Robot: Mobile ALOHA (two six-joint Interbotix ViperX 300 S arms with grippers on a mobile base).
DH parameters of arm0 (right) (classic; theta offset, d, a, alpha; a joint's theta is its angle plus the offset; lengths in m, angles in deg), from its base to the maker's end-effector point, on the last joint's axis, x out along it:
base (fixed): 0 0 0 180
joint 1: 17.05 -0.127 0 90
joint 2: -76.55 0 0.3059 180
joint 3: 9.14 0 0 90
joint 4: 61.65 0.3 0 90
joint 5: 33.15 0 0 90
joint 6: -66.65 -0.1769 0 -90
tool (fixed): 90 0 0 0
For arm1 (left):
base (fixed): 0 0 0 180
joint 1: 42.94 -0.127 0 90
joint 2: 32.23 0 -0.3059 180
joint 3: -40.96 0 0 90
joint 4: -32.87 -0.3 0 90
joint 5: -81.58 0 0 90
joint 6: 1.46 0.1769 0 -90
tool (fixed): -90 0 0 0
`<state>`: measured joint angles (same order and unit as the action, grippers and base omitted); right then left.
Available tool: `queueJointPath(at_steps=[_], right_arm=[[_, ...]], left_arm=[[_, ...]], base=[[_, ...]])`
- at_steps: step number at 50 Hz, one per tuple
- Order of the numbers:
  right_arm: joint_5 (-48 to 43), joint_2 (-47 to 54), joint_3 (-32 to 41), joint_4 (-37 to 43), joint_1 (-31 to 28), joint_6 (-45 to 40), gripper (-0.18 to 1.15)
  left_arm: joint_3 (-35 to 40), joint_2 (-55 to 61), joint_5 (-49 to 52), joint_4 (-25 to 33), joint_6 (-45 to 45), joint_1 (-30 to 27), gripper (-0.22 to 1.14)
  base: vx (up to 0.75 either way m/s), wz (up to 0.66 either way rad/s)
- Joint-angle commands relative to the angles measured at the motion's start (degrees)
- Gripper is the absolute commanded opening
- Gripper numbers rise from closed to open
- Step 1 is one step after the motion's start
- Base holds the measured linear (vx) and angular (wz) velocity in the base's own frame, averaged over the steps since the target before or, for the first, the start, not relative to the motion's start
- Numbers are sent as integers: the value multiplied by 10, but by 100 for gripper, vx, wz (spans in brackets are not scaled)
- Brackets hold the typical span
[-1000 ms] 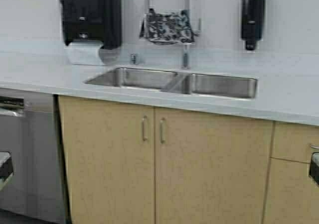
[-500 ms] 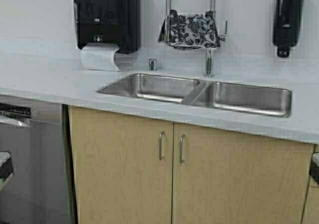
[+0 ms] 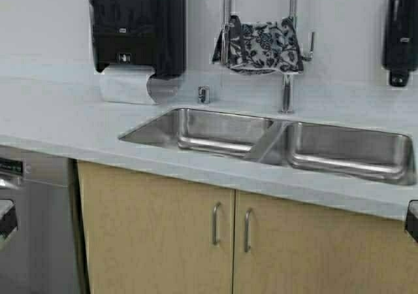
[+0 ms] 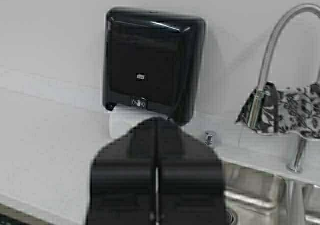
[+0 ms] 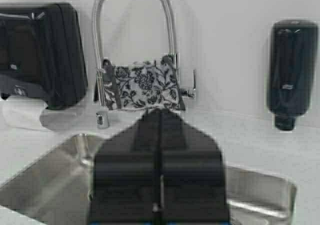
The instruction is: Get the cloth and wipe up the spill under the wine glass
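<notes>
The left gripper [image 4: 156,185] was closed, its two black fingers pressed together along a thin seam with nothing between them, held level above the near edge of the counter and pointed toward the far wall. The right gripper [image 5: 160,185] had the same pose: fingers pressed flat against each other, empty, aimed across the sink at the faucet. In the high view only a dark sliver of each arm showed at the left and right edges of the frame, low down in front of the cabinets. The cloth [image 3: 261,46] hung draped over the tall arched faucet [image 3: 287,85] at the far side of the sink, sagging in a limp fold between the two legs of the arch; it was white with a dark floral print and a pale edge, and it hung above the sink, clear of the counter. The wine glass was not in view. The sink [image 3: 196,144] was a double stainless steel basin with a raised divider, set into a smooth pale counter [image 3: 59,124]. On the wall to the left of the faucet was a glossy black paper towel dispenser [image 3: 137,26] with a white sheet hanging from its slot, and to the right a narrow black soap dispenser [image 3: 400,32]. Below the counter were light wood cabinet doors [image 3: 157,242] with slim metal handles, and at the far left a grey steel appliance front [image 3: 39,228].
</notes>
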<state>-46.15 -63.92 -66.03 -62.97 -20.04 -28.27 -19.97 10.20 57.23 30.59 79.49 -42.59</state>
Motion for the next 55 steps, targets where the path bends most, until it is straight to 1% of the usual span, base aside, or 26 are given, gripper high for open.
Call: queueJointPath(at_steps=[1,7,18,28,36,55], right_arm=[[61,7,41,-4,-21,1,5],[105,21,64,-17,-49,4,5],[150,74,128,-17,-104,1,5],[148,135,172,-17,-165,4,5],[83,205,191,-18,-187,4,5],[-108,419,199,-25,-198,4,6]], left_arm=[[4,-9,-1,-1,-3,1,2],[1,-16,3,-1,-3,1,2],[-5,-45,33,-1,4,1,2],[-12,-67,43,-1,2,1,2],[-12,-70,43,3,2,1,2],[-18,-100,55,3,2,1,2]], base=[[30,4],[30,2],[29,0],[27,1],[24,-1],[21,-10]])
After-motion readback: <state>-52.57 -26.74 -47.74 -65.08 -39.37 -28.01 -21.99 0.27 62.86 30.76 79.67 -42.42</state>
